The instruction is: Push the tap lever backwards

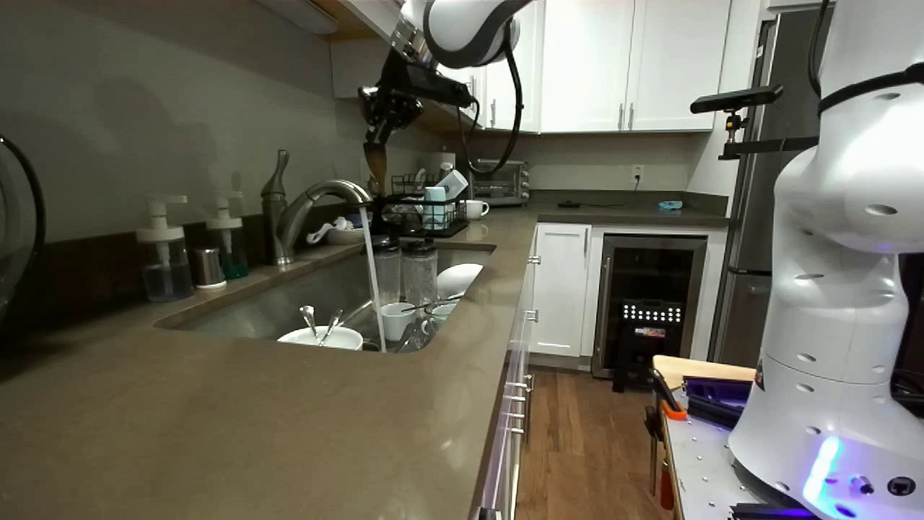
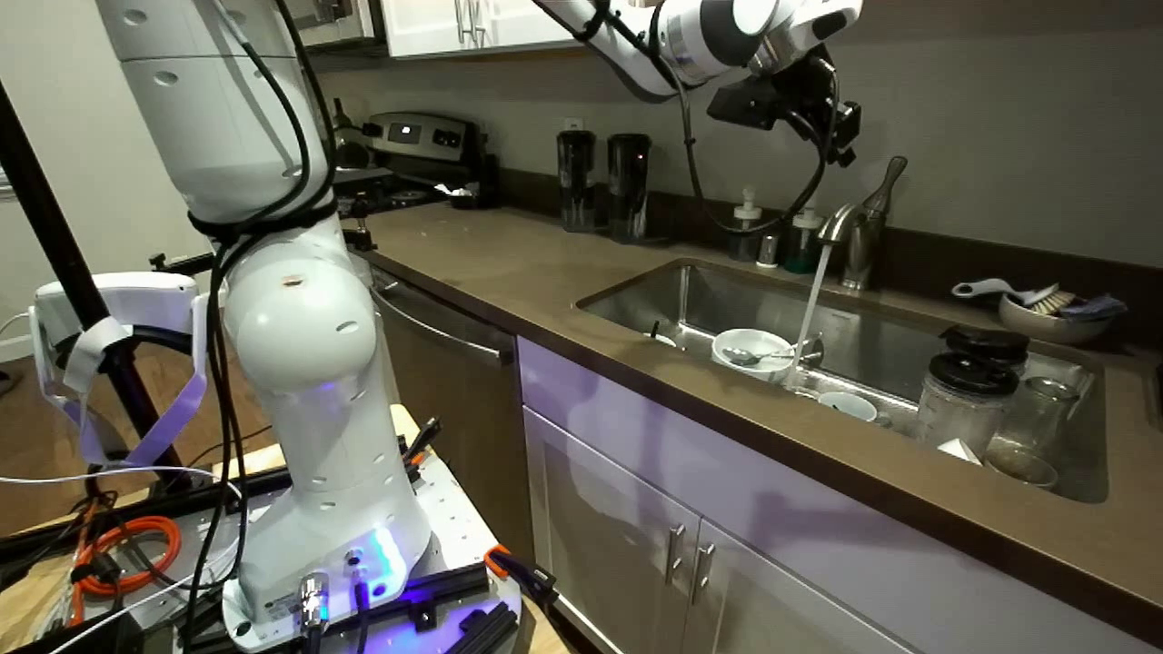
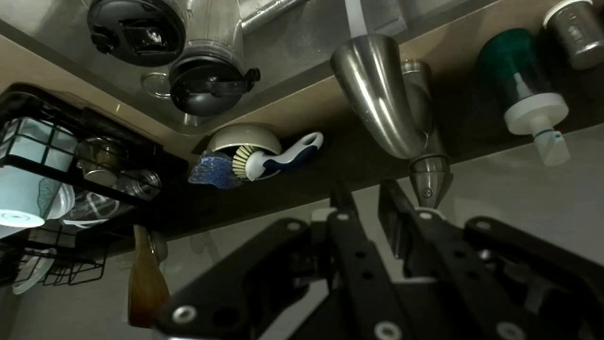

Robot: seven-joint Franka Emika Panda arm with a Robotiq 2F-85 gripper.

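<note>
Two fingers (image 3: 351, 241) of the black gripper (image 3: 363, 189) stand at lower centre of the wrist view, separated by a narrow gap. The tap lever (image 3: 430, 177) is right of centre in that frame; both exterior views show it apart from the gripper. Spout (image 3: 377, 99), upper centre: discharging water (image 3: 355, 18) into the sink (image 3: 297, 47).

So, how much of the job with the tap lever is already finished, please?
Done: the tool hangs near the tap, jaws apart. In hand: seemingly the approach; nothing is gripped, and both exterior views show a gap to the lever. Left: probably the push itself; water runs and the lever points up, though whether it was pushed is unclear.
</note>
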